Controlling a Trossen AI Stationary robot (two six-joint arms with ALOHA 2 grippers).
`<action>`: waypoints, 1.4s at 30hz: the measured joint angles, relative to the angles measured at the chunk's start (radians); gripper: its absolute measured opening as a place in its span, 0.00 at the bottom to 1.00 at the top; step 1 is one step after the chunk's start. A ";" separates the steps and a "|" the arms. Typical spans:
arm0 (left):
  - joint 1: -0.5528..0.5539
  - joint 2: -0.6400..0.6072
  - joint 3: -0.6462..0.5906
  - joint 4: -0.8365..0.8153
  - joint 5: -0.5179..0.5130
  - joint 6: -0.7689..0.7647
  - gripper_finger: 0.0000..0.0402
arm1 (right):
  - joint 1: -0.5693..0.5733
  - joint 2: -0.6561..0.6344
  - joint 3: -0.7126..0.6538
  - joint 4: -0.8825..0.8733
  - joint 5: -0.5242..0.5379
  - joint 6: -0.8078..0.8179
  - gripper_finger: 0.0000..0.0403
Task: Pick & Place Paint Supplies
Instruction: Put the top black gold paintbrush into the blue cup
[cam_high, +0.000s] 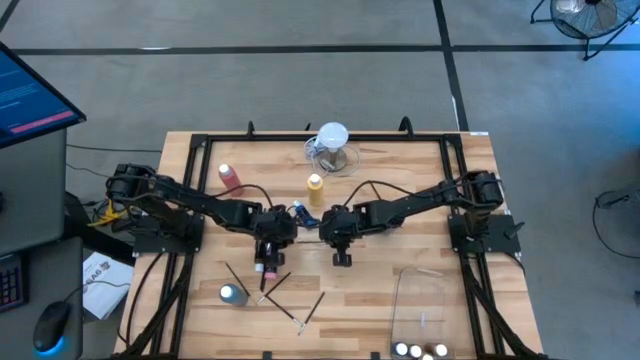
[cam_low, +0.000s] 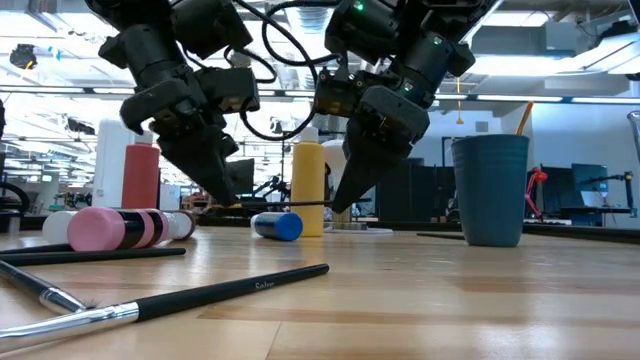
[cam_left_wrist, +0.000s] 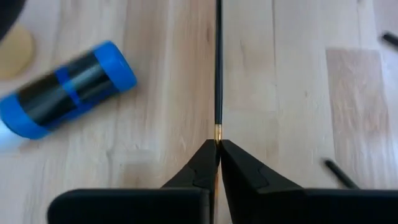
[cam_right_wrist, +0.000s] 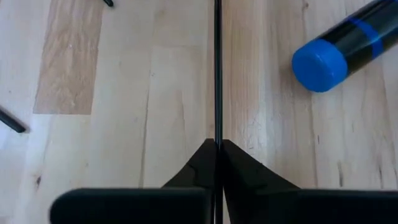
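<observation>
Wooden tabletop (cam_high: 420, 180) in a black frame, open workshop beyond. Both arms reaching in to meet at the middle. Near the front right corner, a clear bin (cam_high: 420, 300) with a few white-capped bottles (cam_high: 420, 350) at its front edge. Further back in the low view, a teal cup (cam_low: 490, 190). Standing near the back: red bottle (cam_low: 141, 175) and yellow bottle (cam_low: 308, 188). Lying flat: pink bottle (cam_low: 110, 228) and, just behind the meeting point, blue bottle (cam_low: 275, 225). Loose brushes (cam_low: 235, 290) scattered at the front.

Left gripper (cam_left_wrist: 218, 146) starting to open on one end of a thin dark paintbrush (cam_left_wrist: 218, 68); right gripper (cam_right_wrist: 217, 144) clamped tight on the other end. Brush held level in the air between them, clear of the wood.

Probably a handover, and a delicate one. Risks from here:
- Pulling apart with both grips closed: bent or snapped handle, or a slip out of one pinch.
- Letting go on both sides at once: a drop in front of the blue bottle and a roll away.
- Swinging from one end only: sagging, twisting, missing the bin.
</observation>
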 joint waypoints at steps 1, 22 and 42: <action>-0.003 -0.003 0.000 0.022 -0.006 0.000 0.04 | 0.000 -0.004 0.000 -0.002 0.000 0.009 0.01; -0.100 -0.440 0.001 0.372 -0.128 0.131 0.08 | 0.071 -0.131 0.002 -0.002 0.139 0.043 0.00; -0.181 -0.558 0.001 0.475 -0.231 0.281 0.08 | 0.292 -0.698 -0.481 0.806 0.253 -0.149 0.00</action>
